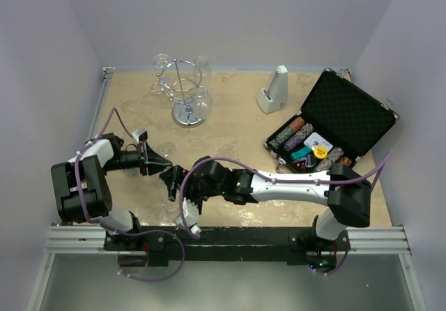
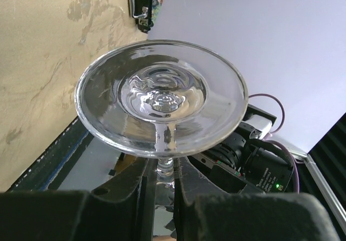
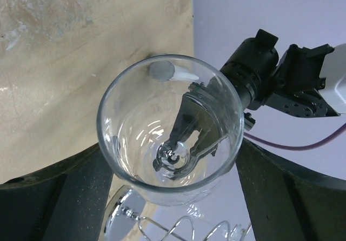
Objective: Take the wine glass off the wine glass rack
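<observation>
1. The wine glass (image 2: pixel 162 106) is off the wine glass rack (image 1: pixel 185 95), well apart from it.
2. The left gripper (image 2: pixel 165 172) clamps its stem.
3. The right gripper (image 3: pixel 173 146) straddles the bowl; gripping or not, I can't tell.
4. Left, I'd guess: handing it over to the right.

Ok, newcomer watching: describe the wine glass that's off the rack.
Look near left above the table. There the wine glass is sideways, stem pinched in the left tool, bowl between the fingers of the right tool. The other glasses are on the chrome rack behind.
</observation>
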